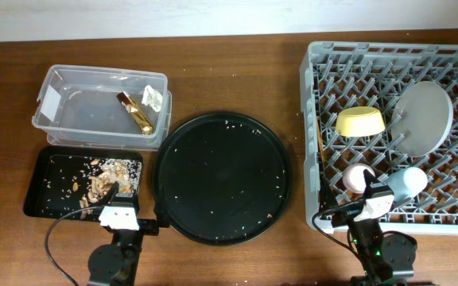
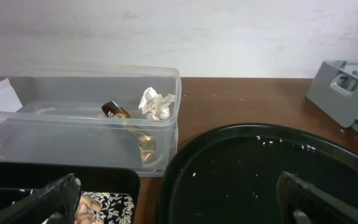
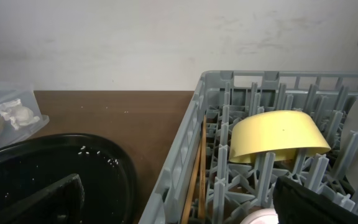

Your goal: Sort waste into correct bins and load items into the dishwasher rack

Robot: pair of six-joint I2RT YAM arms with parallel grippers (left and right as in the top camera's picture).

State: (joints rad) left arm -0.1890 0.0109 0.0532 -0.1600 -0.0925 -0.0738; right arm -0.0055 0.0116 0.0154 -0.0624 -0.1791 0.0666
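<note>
Left wrist view shows the left gripper point(image 2: 178, 180) with its fingers spread wide and nothing between them. Under its left finger lies the shallow black tray point(image 2: 55, 171) holding the food scraps point(image 2: 101, 206). Under its right finger is the round black tray point(image 2: 260, 162), flecked with crumbs. Ahead, the clear tub point(image 2: 79, 124) holds the paper wad point(image 2: 157, 104) and the wrapper point(image 2: 129, 121).

The right gripper point(image 3: 178, 183) is likewise spread and empty at the near edge of the dishwasher rack point(image 3: 229, 81). The yellow bowl point(image 3: 278, 134) is just ahead. The pink cup point(image 1: 358, 178) and blue cup point(image 1: 408, 183) are close beside the claw, and the plate point(image 1: 424, 117) is further ahead among the pegs.

Sorting and loading look finished, so the risk lies in pulling away. A sideways swing of the right claw could clip a cup and tip it off its pegs. A low move by the left could shove the shallow tray and spill scraps. Both arms sit folded low at the near edge of the table point(image 1: 237, 63), wrists level, pointing straight ahead.
</note>
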